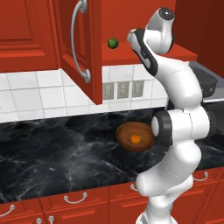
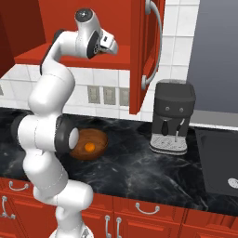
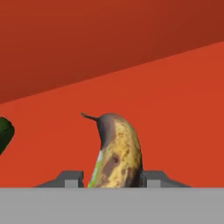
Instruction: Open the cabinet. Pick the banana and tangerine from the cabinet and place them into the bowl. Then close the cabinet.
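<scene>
Jaws flank the banana (image 3: 116, 153) mid-body on the cabinet (image 3: 166, 100) shelf, grip unconfirmed; we judge it soft, light, bruisable.

The banana's (image 3: 116, 151) lower end is hidden between the end effector's (image 3: 111, 178) fingertips; contact is unclear.

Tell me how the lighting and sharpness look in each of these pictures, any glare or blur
Left base view: even rendered light, a soft sheen on the black marbled counter, a faint shadow under the round brown wooden bowl. Right base view: crisp, with a bright highlight along the curved silver bar handle. Hand view: the speckled brownish-yellow banana looks soft-edged up close; the red cabinet shelf is lit brighter than the back wall.
</scene>
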